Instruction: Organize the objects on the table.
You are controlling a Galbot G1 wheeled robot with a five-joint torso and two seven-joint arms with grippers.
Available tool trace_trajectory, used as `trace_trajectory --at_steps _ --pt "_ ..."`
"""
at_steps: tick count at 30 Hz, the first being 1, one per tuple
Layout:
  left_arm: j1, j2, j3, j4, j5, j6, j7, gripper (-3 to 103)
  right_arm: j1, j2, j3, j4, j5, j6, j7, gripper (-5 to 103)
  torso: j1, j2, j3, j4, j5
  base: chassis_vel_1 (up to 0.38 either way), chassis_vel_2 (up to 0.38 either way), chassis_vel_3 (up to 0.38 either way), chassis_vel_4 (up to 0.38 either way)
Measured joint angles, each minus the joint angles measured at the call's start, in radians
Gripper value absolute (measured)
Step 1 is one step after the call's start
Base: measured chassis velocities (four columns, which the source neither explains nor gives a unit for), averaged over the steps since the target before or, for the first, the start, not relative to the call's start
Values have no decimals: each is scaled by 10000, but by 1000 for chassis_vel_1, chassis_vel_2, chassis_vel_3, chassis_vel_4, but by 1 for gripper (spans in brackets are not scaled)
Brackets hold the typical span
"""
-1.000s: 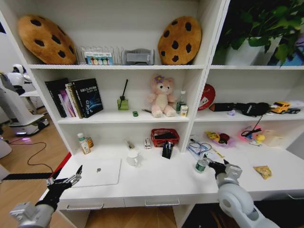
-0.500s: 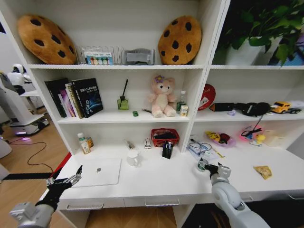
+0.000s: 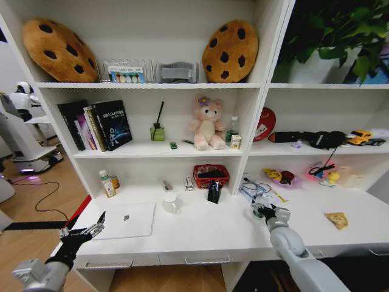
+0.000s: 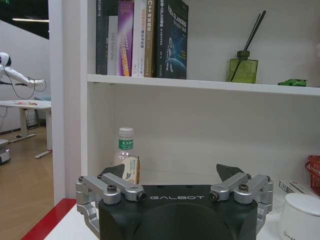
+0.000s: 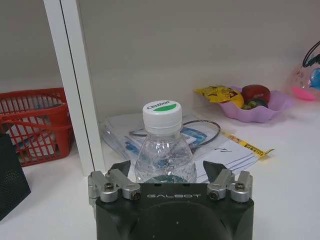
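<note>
The right gripper sits spread around an upright water bottle on the table — not yet clamped. Closing off-centre could tip it. The left gripper waits spread near the laptop.

On my head view the long white table runs under the shelving, its shallow drawers shut. A silver laptop lies closed and flat near its left end. A small clear bottle with a white-and-green cap stands upright right of centre. A tan snack packet lies flat toward the right end.
</note>
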Motion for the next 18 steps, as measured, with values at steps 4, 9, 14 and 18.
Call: trace_trajectory --at_steps 4,9,14,18 --pt "0 0 0 0 0 -1 0 100 -157 31 -1 107 -171 59 30 71 0 0 0 -1 1 0 0 0 0" --pt "0 0 0 -1 0 0 0 100 -194 69 -8 213 -418 104 82 54 0 0 0 -1 2 0 0 0 0" --pt "0 0 0 0 0 0 0 100 -461 -82 167 1267 -1198 301 -218 35 0 0 0 0 0 0 0 0 0" --pt "0 0 0 0 0 0 2 100 -970 -323 447 2723 -1297 160 -1650 29 -1 0 -2 -1 -3 0 0 0 0"
